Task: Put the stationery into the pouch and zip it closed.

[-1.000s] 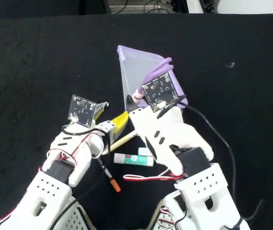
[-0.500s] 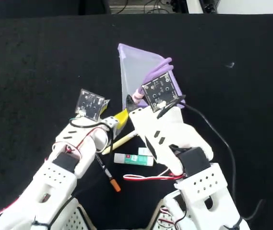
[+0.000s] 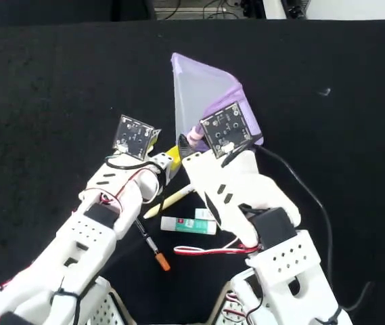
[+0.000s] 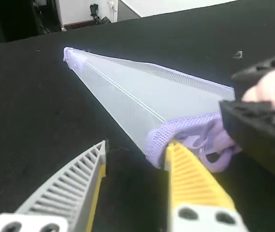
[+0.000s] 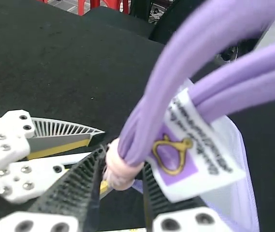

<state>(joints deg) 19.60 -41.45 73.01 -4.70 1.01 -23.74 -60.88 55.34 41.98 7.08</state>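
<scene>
The translucent pouch with purple trim lies at mid table, one corner pointing away. My right gripper is shut on the pink pull where the purple cords and a white label meet, at the pouch's near end. My left gripper stands open just beside it. Its yellow finger touches the pouch's purple end, and a corner of that end lies between its fingertips. A cream pencil, a glue stick and an orange-tipped pen lie on the cloth between the arms.
A black cloth covers the table. A small pale block lies next to the glue stick, half under the right arm. The right arm's cable loops over the cloth at the right. Open cloth lies to the far left and far right.
The left arm has moved forward and right, bringing its open gripper up to the pouch's near end. The pouch has shifted slightly to the right. The right gripper has kept its hold.
</scene>
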